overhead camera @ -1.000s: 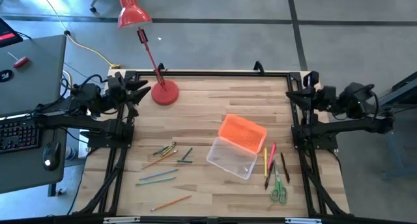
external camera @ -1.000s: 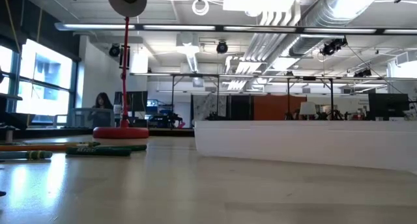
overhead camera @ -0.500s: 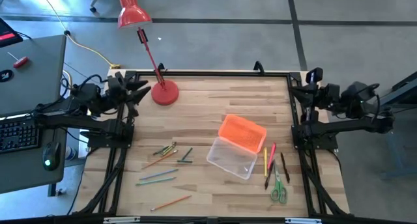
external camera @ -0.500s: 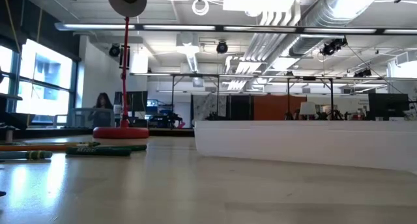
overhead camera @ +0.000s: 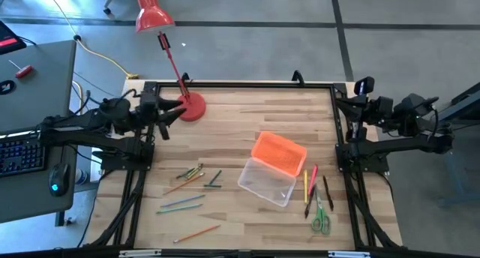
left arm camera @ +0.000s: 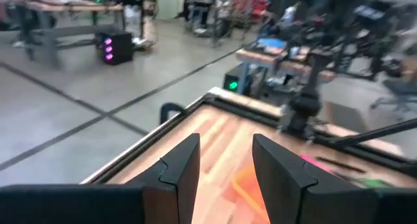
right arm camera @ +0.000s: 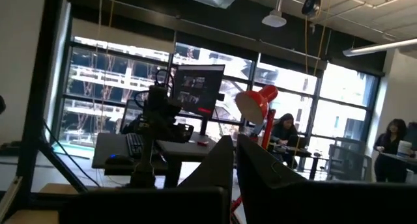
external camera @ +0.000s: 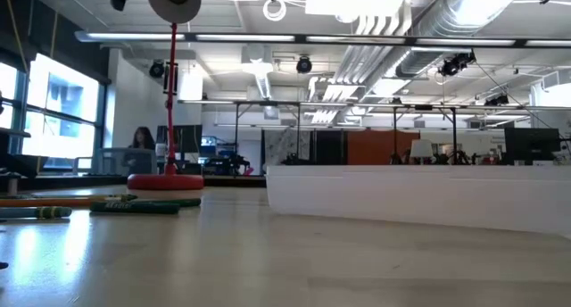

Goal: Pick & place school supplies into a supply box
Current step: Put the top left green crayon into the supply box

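Observation:
The clear supply box (overhead camera: 267, 181) sits right of the table's middle. Its orange gridded lid (overhead camera: 279, 153) lies tilted against the box's far edge. Several pencils (overhead camera: 193, 184) lie scattered on the table's left half. More pens and green-handled scissors (overhead camera: 321, 217) lie to the right of the box. My left gripper (overhead camera: 178, 109) hangs open above the far left of the table, close to the red lamp base (overhead camera: 191, 108), touching nothing. In its wrist view, the left gripper (left arm camera: 225, 165) looks toward the lid (left arm camera: 251, 185). My right gripper (overhead camera: 349, 108) waits shut over the table's far right edge.
The red desk lamp stands on its round base at the far left, and its stem (overhead camera: 172, 63) leans out past the far edge. In the low view the box wall (external camera: 419, 195) fills the right and pencils (external camera: 89, 204) lie left. Bare wood lies between the pencils and the box.
My left arm has swung in from the table's far left edge toward the right, over the table, ending next to the lamp base. It now shows at the top of the low view. Nothing on the table has moved.

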### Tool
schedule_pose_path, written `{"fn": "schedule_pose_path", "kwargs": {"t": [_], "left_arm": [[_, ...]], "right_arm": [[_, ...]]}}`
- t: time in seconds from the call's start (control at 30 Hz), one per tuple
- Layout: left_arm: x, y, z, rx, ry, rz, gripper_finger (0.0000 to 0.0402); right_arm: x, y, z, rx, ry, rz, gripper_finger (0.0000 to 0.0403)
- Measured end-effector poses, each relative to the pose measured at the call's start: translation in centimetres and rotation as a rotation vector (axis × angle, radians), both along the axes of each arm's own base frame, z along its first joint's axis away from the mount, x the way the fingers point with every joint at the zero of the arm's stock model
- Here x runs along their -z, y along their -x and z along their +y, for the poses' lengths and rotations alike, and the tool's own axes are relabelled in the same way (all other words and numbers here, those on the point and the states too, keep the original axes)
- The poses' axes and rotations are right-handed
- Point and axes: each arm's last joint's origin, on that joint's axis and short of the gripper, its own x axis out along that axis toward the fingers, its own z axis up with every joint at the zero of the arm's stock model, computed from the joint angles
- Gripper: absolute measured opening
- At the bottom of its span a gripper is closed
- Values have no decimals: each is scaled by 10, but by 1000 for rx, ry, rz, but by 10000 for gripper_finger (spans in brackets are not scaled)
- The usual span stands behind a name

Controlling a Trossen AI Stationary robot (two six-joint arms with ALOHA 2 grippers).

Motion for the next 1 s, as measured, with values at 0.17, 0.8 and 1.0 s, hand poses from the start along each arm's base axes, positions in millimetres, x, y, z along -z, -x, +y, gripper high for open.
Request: {"fn": "schedule_pose_path", "kwargs": {"t": [0.17,0.8,1.0], "left_arm": [[11,-25,-1,48,51,79,172],[121,-76,-51,87,540,925,172],[150,-85,-74,76,637,1118,172]], "right_arm": [[7,-7,-1,27,-20,83,0],[32,-42,-5,177,-101,345,0],[34,-44,-5,185,-100,365,0]]}}
